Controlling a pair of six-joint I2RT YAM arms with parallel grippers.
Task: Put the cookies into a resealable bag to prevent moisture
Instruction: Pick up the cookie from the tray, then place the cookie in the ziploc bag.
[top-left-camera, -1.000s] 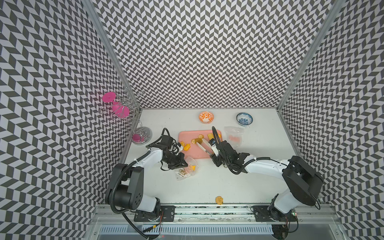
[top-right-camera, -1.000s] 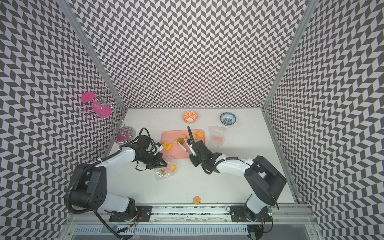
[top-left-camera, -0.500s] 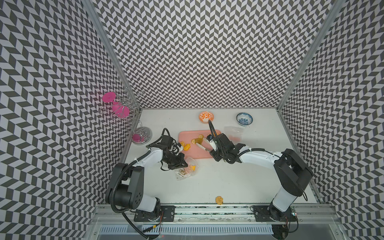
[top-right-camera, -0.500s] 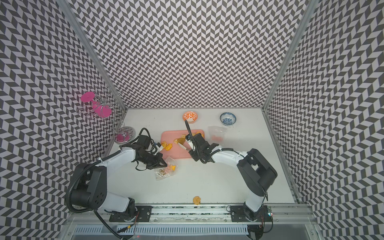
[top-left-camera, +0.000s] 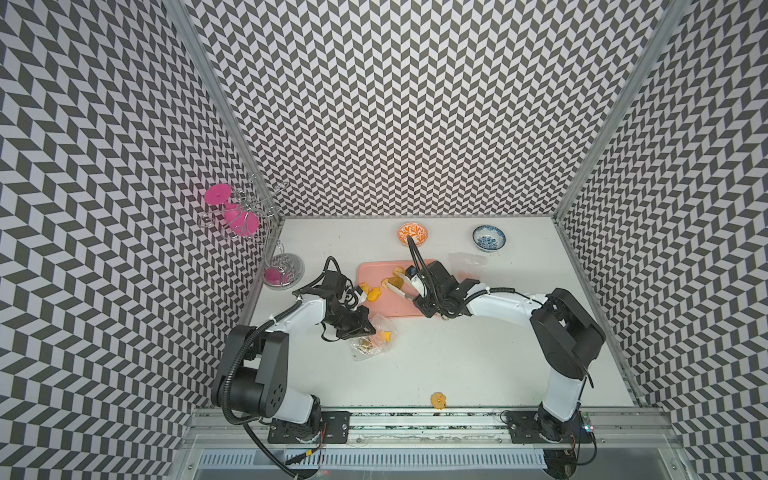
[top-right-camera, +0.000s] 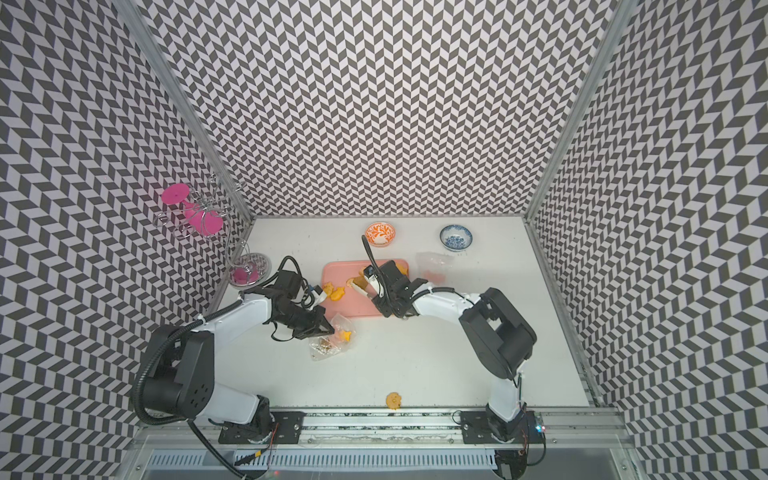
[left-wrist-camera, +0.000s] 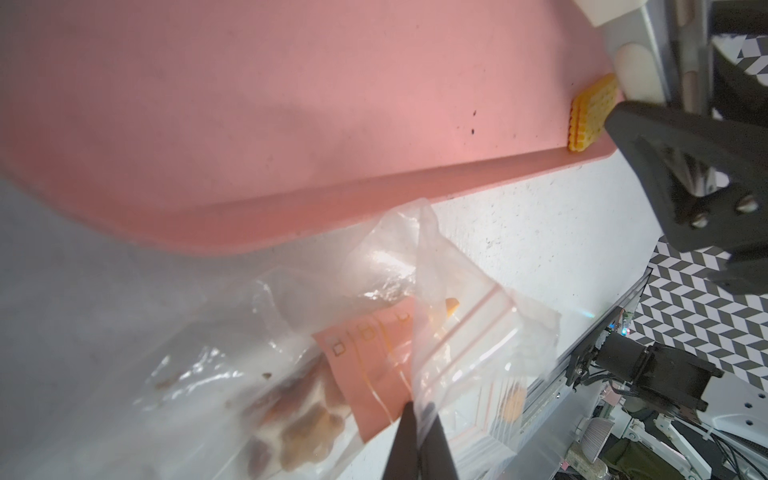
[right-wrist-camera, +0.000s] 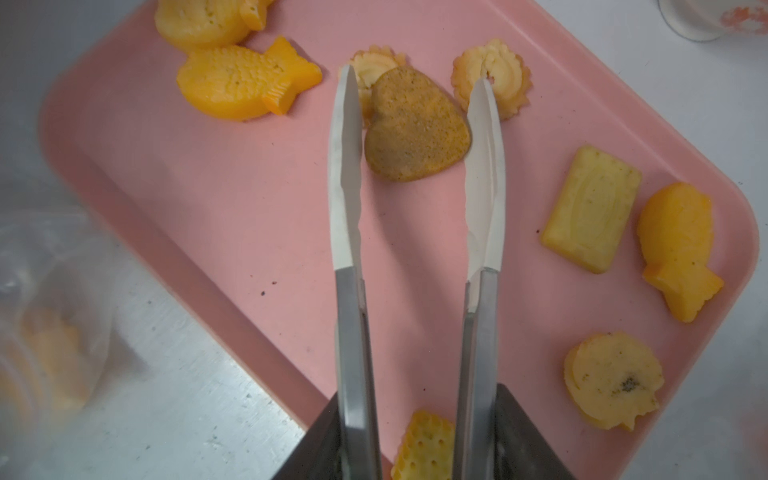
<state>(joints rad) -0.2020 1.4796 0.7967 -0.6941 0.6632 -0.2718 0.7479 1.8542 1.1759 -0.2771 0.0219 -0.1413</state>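
Several yellow-orange cookies lie on the pink tray. My right gripper is shut on metal tongs. Their white tips flank a brown heart cookie, close against both its sides; in a top view the tongs sit over the tray. The clear resealable bag lies in front of the tray, a few cookies inside it. My left gripper is shut on its rim. Both top views show the bag by the left gripper.
One cookie lies alone near the table's front edge. A second clear bag lies behind the right arm. An orange bowl and a blue bowl stand at the back. A wire rack with pink glasses fills the left corner.
The right arm has reached further over the tray, carrying the tongs slightly left to the heart cookie. The left arm and the bag have not moved.
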